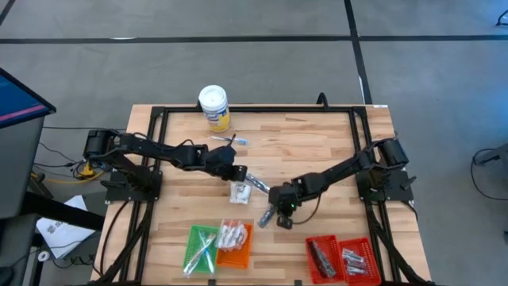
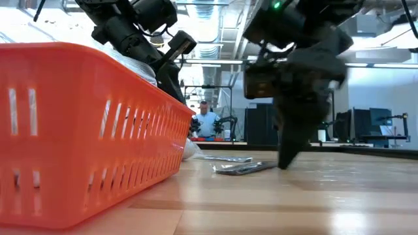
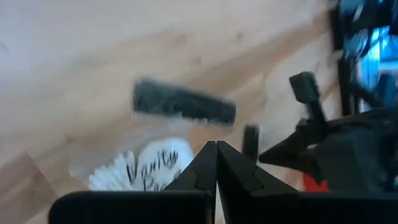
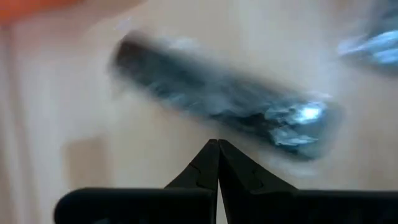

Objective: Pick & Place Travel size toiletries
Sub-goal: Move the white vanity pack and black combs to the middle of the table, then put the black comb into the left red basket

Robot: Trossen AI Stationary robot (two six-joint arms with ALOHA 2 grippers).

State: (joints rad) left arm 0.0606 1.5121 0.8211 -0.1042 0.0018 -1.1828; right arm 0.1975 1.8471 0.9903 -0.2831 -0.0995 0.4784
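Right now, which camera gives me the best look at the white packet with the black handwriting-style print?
The left wrist view: the white packet lies just past the shut left gripper, with its print visible. The high view shows it only as a small white patch mid-table. In the low and right wrist views I can't pick it out.

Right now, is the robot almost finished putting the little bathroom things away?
Partly. The green tray, orange tray and red trays already hold items. Nothing is in hand: the left gripper and right gripper are both shut and empty. Still loose: a white packet, two dark silvery packets, and a toothbrush.
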